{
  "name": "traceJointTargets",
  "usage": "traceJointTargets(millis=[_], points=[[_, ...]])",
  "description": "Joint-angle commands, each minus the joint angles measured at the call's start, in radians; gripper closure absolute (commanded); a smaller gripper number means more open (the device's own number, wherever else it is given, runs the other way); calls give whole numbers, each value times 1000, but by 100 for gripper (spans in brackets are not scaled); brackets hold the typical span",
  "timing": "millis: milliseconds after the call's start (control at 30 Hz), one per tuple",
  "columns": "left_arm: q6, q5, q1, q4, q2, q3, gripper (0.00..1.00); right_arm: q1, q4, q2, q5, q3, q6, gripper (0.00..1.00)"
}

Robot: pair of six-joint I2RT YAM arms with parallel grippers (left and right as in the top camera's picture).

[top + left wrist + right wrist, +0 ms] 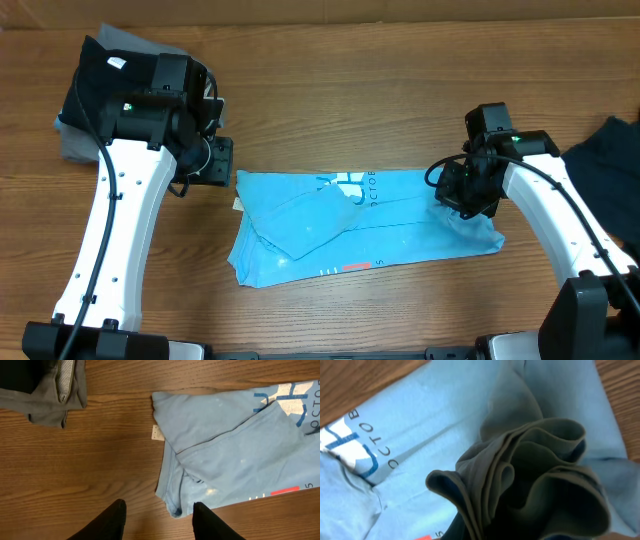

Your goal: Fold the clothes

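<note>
Lying half-folded on the desk (pixel 330 100), the light blue T-shirt (pixel 350 225) could slide askew and lose its folds: the right pincer (pixel 466 200), clamped on a thick bunch at the shirt's right end, may drag several layers together, while the left pincer (pixel 159 507), jaws apart just off the shirt's left edge, pins nothing.

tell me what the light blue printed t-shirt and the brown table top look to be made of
The light blue printed T-shirt: looks like soft, matte knit cloth, probably cotton jersey; it creases and bunches into loose folds. The brown table top: wood or wood-look laminate, smooth; grain lines show, but not which.
</note>
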Motion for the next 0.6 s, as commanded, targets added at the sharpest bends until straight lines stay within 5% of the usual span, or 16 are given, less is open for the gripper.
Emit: traceJointTargets(millis=[0, 200, 333, 567], points=[[8, -6, -4, 3, -11, 16, 54, -26, 0, -3, 116, 4, 16, 96], [8, -6, -5, 3, -11, 16, 55, -256, -21, -3, 213, 88, 14, 96], [8, -6, -5, 4, -11, 16, 54, -402, 15, -3, -14, 126, -152, 96], [7, -6, -5, 9, -11, 16, 54, -382, -23, -3, -97, 126, -180, 96]])
